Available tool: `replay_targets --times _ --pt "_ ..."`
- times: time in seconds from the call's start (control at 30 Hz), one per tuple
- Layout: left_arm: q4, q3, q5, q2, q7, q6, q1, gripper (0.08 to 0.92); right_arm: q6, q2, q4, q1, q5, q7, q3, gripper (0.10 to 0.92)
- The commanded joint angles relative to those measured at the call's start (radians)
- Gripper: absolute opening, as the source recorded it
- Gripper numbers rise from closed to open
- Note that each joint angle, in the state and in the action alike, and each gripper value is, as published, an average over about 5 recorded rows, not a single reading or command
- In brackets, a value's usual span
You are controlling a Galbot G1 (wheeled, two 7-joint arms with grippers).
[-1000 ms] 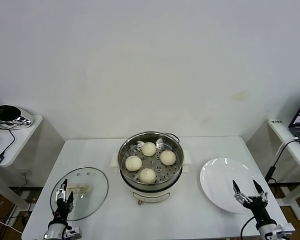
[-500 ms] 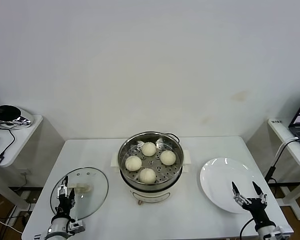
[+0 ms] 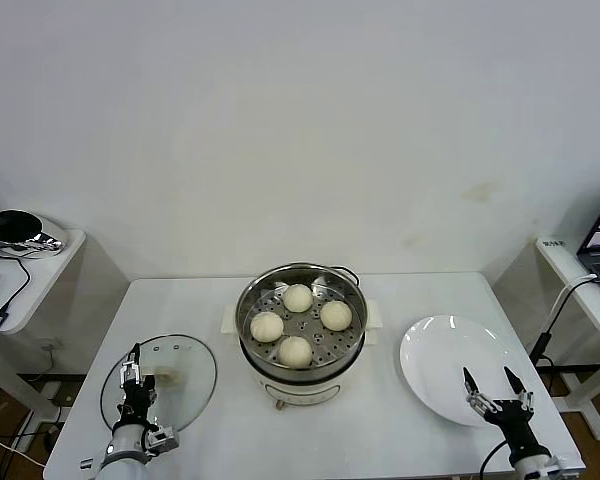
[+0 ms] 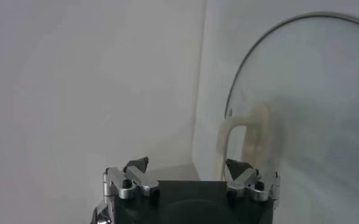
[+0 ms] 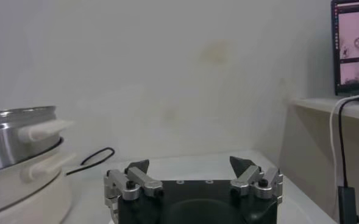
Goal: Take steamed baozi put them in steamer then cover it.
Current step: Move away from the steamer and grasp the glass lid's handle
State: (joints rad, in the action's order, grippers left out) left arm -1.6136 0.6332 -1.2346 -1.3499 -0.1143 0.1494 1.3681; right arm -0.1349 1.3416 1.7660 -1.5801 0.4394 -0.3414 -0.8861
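At the left of the white table (image 3: 400,290) the glass cover (image 3: 170,375) lies flat, well apart from the pot, its cream-white handle (image 3: 165,377) up. The left gripper (image 3: 132,378) hovers over the cover's near-left part, just beside the handle, with its jaws spread wide and nothing between them; in the left wrist view the handle (image 4: 246,137) stands ahead of the gripper (image 4: 187,165), nearer one fingertip (image 4: 237,166) than the other.

In the middle stands the steamer (image 3: 302,335), uncovered, on its cream-white base. The four steamed baozi (image 3: 298,298) sit on the perforated tray inside, set in a diamond, each apart from the next.

To the right lies a bare white plate (image 3: 450,365). The right gripper (image 3: 490,382) hangs over the plate's near edge, jaws wide apart and holding nothing. From the right wrist view, the steamer (image 5: 14,137) shows off to one side of that gripper (image 5: 189,164), with a laptop screen (image 5: 353,45) on a side table beyond.
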Motion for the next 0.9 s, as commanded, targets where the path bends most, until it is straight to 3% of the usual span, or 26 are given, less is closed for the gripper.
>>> replay_targets --times 0.03,0.67,0.77,0.9 --pt "0.041 -0.011 0.001 -0.019 -0.027 0.021 -0.060 0.823 -0.001 0.002 -0.006 0.003 -0.005 0.000 0.002 0.823" --pt "0.137 -0.014 -0.008 -0.009 -0.061 -0.015 -0.099 0.821 -0.005 0.007 -0.002 -0.008 -0.015 -0.003 0.000 0.823" --pt "0.153 -0.013 -0.012 -0.006 -0.061 -0.021 -0.105 0.798 -0.007 0.009 0.000 -0.013 -0.016 -0.003 -0.002 0.823" --pt "0.169 -0.012 -0.017 -0.003 -0.061 -0.030 -0.111 0.694 -0.008 0.011 0.003 -0.016 -0.018 -0.003 -0.004 0.823"
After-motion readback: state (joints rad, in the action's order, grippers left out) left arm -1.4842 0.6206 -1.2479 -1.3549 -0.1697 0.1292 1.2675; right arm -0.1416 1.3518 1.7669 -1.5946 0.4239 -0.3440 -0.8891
